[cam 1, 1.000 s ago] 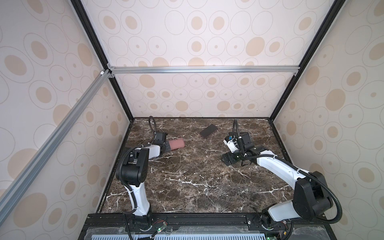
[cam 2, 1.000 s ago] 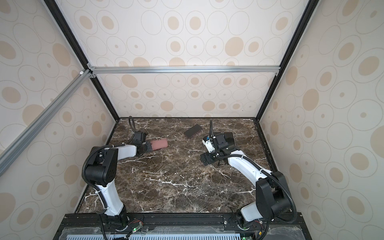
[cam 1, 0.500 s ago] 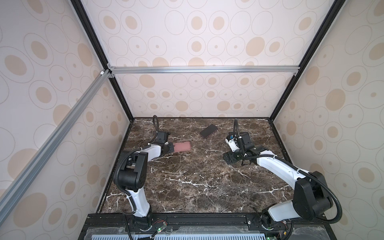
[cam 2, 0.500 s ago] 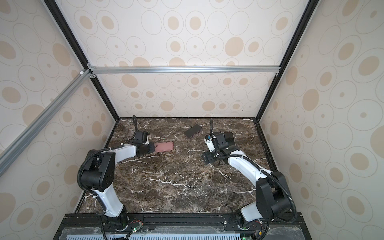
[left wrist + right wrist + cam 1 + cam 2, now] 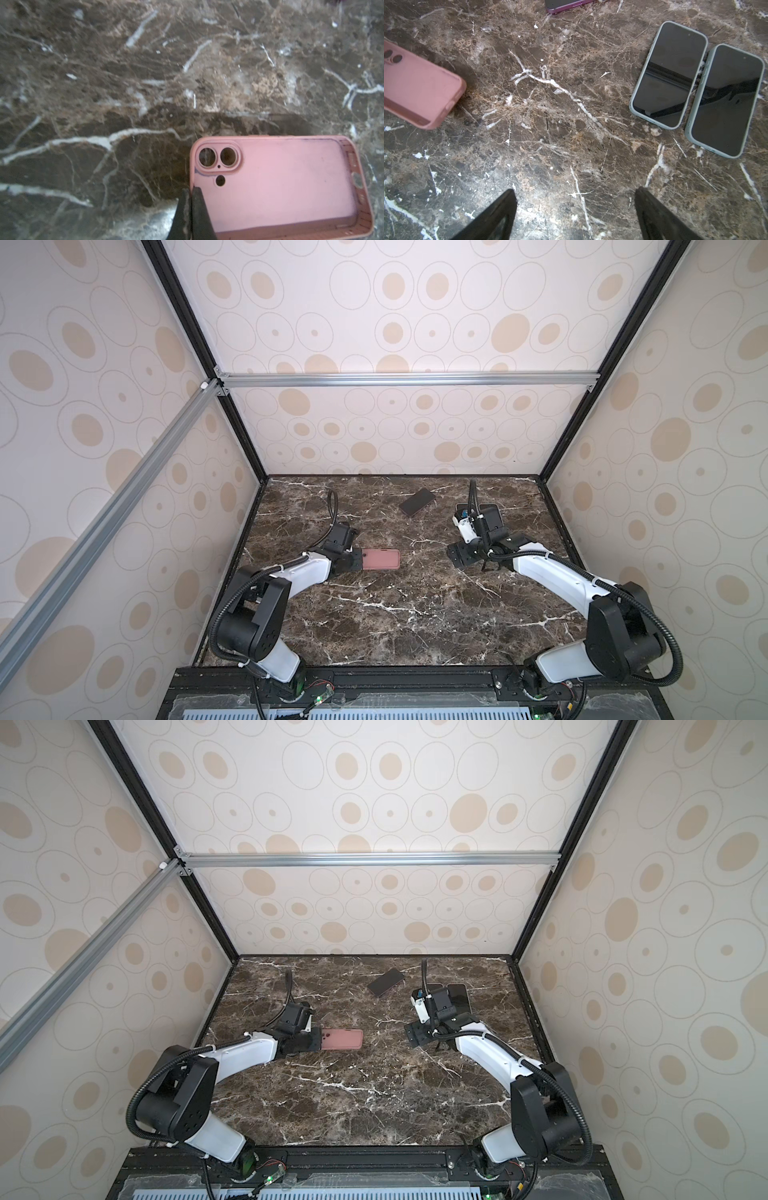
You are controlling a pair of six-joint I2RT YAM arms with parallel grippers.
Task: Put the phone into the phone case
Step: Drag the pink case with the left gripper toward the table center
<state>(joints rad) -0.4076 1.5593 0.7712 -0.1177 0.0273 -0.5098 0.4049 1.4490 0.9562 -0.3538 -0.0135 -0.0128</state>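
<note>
**Empty case [image 5: 381, 559]; phone [image 5: 417, 502] not in**

Pink case hangs open-side up just over table [image 5: 415, 614], left gripper [image 5: 190, 191] clenched on its short wall. Dark phone well apart, toward the back. Right gripper [image 5: 576, 190] spread, empty, near two rimmed phones [image 5: 668, 74] [image 5: 726, 99]. Remaining: fetch, seat phone.

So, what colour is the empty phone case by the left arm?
The phone case is pink, clearest in the left wrist view.

We count three phones and one case.
We find a single pink phone case [image 5: 280, 182]; of phones we count three: one pale-edged phone [image 5: 668, 74], a second pale-edged phone [image 5: 726, 99], and one purple-edged phone [image 5: 566, 4].
</note>
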